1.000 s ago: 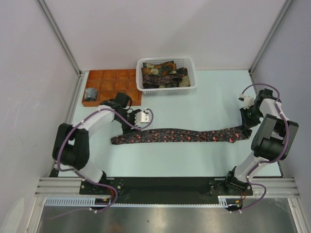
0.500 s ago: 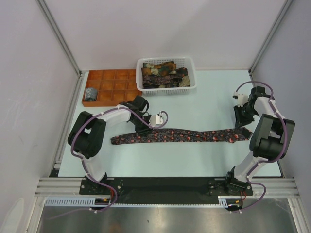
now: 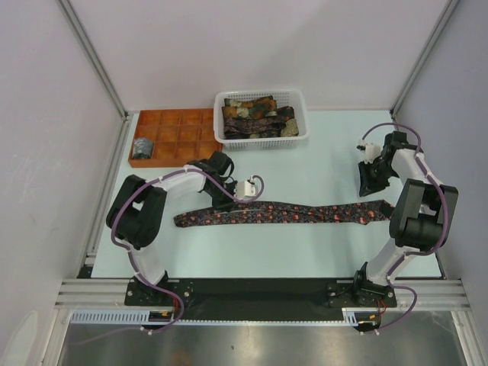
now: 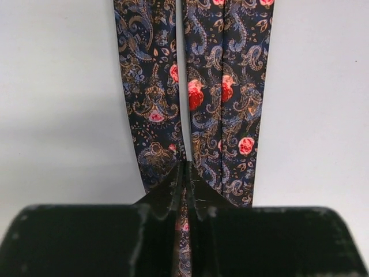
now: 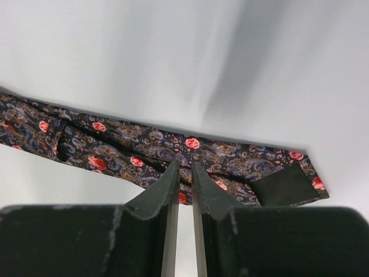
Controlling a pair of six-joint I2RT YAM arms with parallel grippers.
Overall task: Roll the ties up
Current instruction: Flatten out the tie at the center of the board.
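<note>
A dark tie (image 3: 305,213) with pink-red roses lies stretched left to right across the pale table. In the left wrist view it shows as two strips (image 4: 230,86) side by side. My left gripper (image 3: 229,201) is down on its left part. Its jaws (image 4: 185,173) are shut, with a fold of the tie's fabric pinched between them. My right gripper (image 3: 368,189) hangs behind the tie's right end, clear of it. Its jaws (image 5: 184,166) stand a narrow slit apart with nothing in them. The tie's pointed end (image 5: 150,147) lies beyond them.
A white mesh basket (image 3: 299,103) at the back holds several more ties (image 3: 255,118). Left of it is an orange compartment tray (image 3: 175,137) with one rolled tie (image 3: 142,147) in a near-left cell. Frame posts stand at the back corners.
My left gripper moved right along the tie and shut on its fabric. My right gripper let go of the tie's right end and drew back from it.
</note>
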